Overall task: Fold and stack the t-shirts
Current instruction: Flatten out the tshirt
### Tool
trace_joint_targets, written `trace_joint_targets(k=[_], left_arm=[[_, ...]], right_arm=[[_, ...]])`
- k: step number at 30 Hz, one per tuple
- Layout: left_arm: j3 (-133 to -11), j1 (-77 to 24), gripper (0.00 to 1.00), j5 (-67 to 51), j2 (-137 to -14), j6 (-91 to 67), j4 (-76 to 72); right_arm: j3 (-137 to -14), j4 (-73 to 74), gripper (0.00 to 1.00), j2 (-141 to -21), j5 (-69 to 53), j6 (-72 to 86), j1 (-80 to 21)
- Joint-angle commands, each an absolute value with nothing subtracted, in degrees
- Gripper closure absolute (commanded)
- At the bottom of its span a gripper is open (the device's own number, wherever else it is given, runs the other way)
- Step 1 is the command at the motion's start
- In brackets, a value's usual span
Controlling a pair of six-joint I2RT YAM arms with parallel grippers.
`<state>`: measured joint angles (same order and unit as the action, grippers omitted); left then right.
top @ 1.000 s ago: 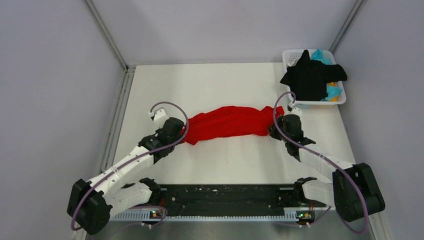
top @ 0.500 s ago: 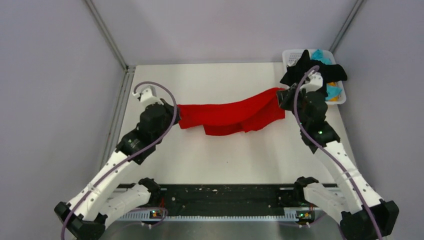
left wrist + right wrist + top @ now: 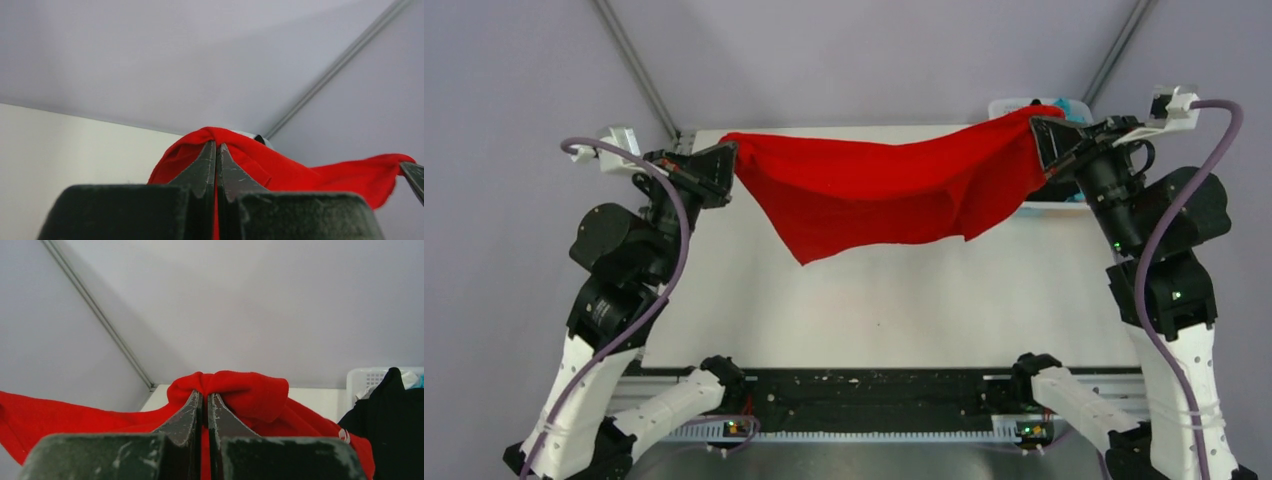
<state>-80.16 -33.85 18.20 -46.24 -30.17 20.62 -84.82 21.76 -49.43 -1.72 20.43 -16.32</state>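
You held the red t-shirt (image 3: 874,190) up in the air, stretched between both arms across the 12 o'clock end of the surface (image 3: 874,310).

Your left fingers (image 3: 202,162) sat at about 10 o'clock in the overhead view. They were pressed together with no gap showing, and a fold of the red cloth was pinched between them and bunched over their tips. Your right fingers (image 3: 187,412) sat at about 2 o'clock. They were closed just as tightly on the opposite end of the shirt, with a rolled lump of red fabric humped above them.

The shirt's upper edge ran from one grip to the other, rising a little toward your right side. Below that edge the cloth hung in a broad, creased drape, and its lowest corner was nearer your left arm. From overhead I could not tell whether that corner cleared the surface.

The white plastic basket (image 3: 370,377) stood in the 1 o'clock corner, mostly hidden from above by the raised shirt and your right wrist. In the right wrist view it showed at 3 o'clock, with the black t-shirt (image 3: 395,420) draped over it. A sliver of cyan cloth (image 3: 419,382) showed at the frame edge.
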Motion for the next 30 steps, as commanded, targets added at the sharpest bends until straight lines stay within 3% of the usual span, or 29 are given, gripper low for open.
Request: trace_joint_targets(k=[1,4,11,14,17,22,26,30], left_arm=[[-84.5,-33.9,1.00,27.7,-53.9,-24.8,20.4],[-88.7,-32.1,1.00,31.1,-60.9,-23.5,20.6],[-108.3,-19.1,1.00,19.3,-79.9,-23.6,24.7],[-112.2,-18.1,1.00,18.5,-82.2,-22.2,25.4],[-105.7,-18.0,1.00,19.8,-77.5,-21.8,22.8],[-84.0,-17.8,1.00,27.7,-66.1,-25.2,21.9],[-66.2,-17.8,1.00,23.5,-58.3,-29.1,18.3],[-56.2,-17.8,1.00,22.1,-60.2,-31.1,16.9]], right_arm=[[-88.1,25.6,1.00,-56.6,-1.0,18.6,-16.2],[-90.4,25.2,1.00,-62.7,1.2,17.5,-16.1],[-104.9,22.7,1.00,-77.1,0.2,13.0,-16.1],[-109.3,25.6,1.00,-79.4,0.2,12.6,-16.1],[-105.2,26.6,1.00,-76.7,-1.8,13.0,-16.1],[-92.6,37.8,1.00,-70.1,-3.0,15.9,-16.0],[-75.4,38.3,1.00,-62.1,-5.8,18.9,-16.0],[-67.0,35.8,1.00,-61.7,-4.1,19.6,-16.0]])
